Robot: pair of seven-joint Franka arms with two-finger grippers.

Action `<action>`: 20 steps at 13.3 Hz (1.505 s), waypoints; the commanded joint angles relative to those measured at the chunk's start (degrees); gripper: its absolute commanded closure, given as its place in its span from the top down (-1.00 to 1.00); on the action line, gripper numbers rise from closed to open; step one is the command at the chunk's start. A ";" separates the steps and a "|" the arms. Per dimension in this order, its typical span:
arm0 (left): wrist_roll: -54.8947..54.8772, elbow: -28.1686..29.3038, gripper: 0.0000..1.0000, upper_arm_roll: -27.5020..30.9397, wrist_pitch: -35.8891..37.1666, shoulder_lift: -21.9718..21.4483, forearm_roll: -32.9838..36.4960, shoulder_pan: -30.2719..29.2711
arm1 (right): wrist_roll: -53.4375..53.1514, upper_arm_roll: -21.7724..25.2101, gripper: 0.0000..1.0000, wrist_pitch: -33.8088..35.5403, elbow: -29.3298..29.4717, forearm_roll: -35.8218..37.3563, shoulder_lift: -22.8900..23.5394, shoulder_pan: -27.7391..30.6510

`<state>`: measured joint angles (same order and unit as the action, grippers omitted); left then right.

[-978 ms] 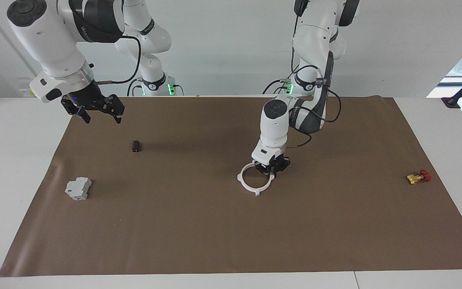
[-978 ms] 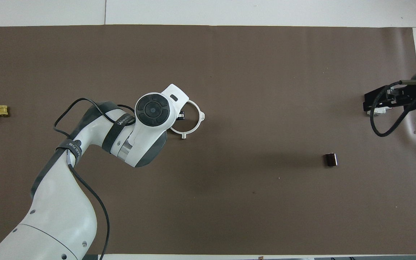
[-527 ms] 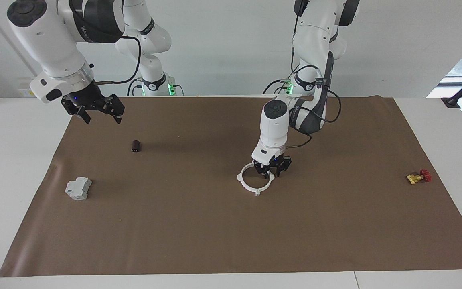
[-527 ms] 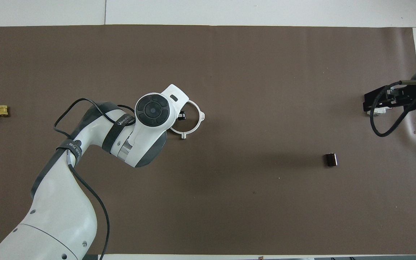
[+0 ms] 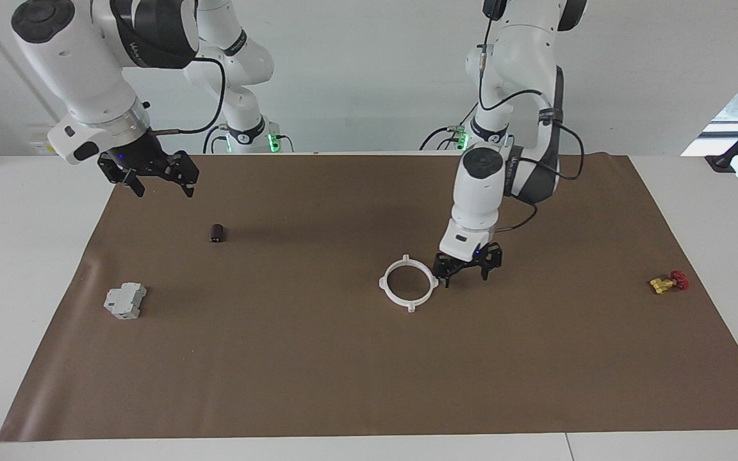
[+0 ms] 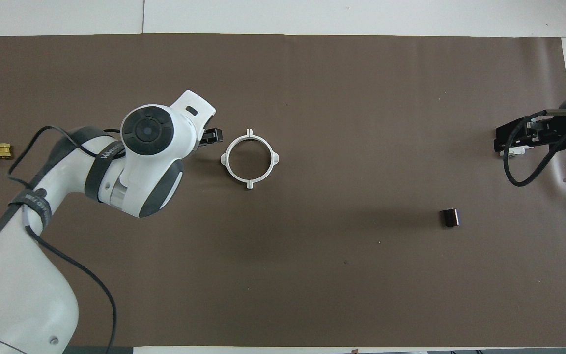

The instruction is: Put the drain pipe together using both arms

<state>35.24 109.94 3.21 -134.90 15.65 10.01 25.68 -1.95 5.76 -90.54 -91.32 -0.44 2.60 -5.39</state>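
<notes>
drain pipe (image 5: 409, 283): 1 joined ring, 4 tabs, on mat
left gripper (image 5: 467, 269): beside ring, fingers apart, empty
right gripper (image 5: 154, 178): raised, waiting, fingers apart, empty

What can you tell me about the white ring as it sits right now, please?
The white ring is one closed circle of thin plastic-looking material with four small tabs spaced around its rim. It lies flat on the brown mat, mid-table. Nothing touches it: the left gripper, fingers open, is beside it, toward the left arm's end.

White table (image 5: 29, 269), brown mat (image 5: 343, 371) laid on it.
On the mat: white ring (image 5: 409, 286), grey block (image 5: 125, 301), dark cylinder (image 5: 217, 233), brass valve (image 5: 668, 282).
</notes>
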 commanded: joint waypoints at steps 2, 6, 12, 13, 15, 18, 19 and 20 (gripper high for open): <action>-6.47 2.91 1.00 -0.57 2.71 -6.42 -1.11 -6.94 | 1.86 -0.49 1.00 -0.25 -0.97 0.71 -0.93 0.55; -22.37 1.25 1.00 -0.14 11.65 -11.51 -9.12 -13.36 | 4.23 -0.49 1.00 -0.25 -0.79 0.80 -0.93 0.90; -35.05 -12.45 1.00 0.39 33.10 -13.28 -10.52 -21.62 | 4.59 -0.40 1.00 2.47 -1.40 0.80 -3.48 0.99; -36.37 -14.82 1.00 0.57 36.00 -13.28 -11.75 -22.94 | 4.50 -0.40 1.00 2.65 -1.40 0.80 -3.48 0.99; -38.92 -17.65 1.00 0.57 39.79 -13.37 -12.20 -25.32 | 4.50 -0.40 1.00 1.96 -1.23 0.71 -3.39 1.95; -38.93 -18.97 1.00 0.75 42.26 -14.51 -12.12 -25.85 | 4.32 -0.40 1.00 1.60 -1.05 0.62 -3.30 2.66; -38.93 -20.11 1.00 0.75 43.75 -14.51 -11.94 -25.94 | 3.97 -0.40 1.00 1.60 -1.05 0.62 -3.30 2.66; -38.93 -21.34 1.00 0.83 45.33 -14.42 -11.94 -25.94 | 3.97 -0.40 1.00 1.60 -0.97 0.62 -3.30 2.66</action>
<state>-2.76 90.97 3.91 -93.11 1.52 -1.19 -0.09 1.15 5.80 -88.14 -91.37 -0.44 0.05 -3.44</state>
